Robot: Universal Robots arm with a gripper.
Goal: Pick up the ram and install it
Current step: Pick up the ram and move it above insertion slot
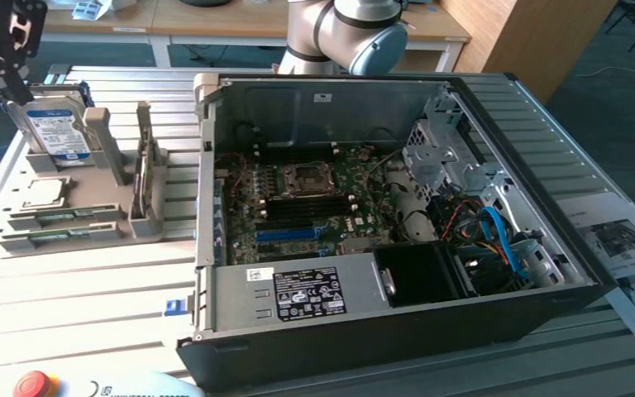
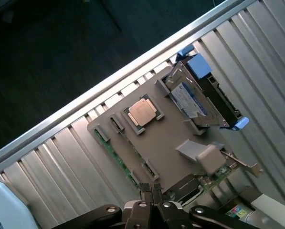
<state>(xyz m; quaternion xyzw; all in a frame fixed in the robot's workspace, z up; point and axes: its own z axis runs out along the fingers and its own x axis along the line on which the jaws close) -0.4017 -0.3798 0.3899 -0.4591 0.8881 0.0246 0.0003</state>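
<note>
Tool (image 1: pixel 9 83) clenched, tips together on nothing. It hangs high above the grey holder. Ram (image 1: pixel 62 217) sits on edge in a slot of the grey holder (image 1: pixel 113 178), untouched, at roughly 6 o'clock from the tool in the exterior view, with the processor (image 1: pixel 45 192) between them. Its long axis runs 9-to-3 there. A second green edge shows in the slot beside it. Slatted metal table (image 1: pixel 75 281). Open air above the ram, so I'd judge top access fine. Open PC case (image 1: pixel 406 207) at 3 o'clock, well apart.
</note>
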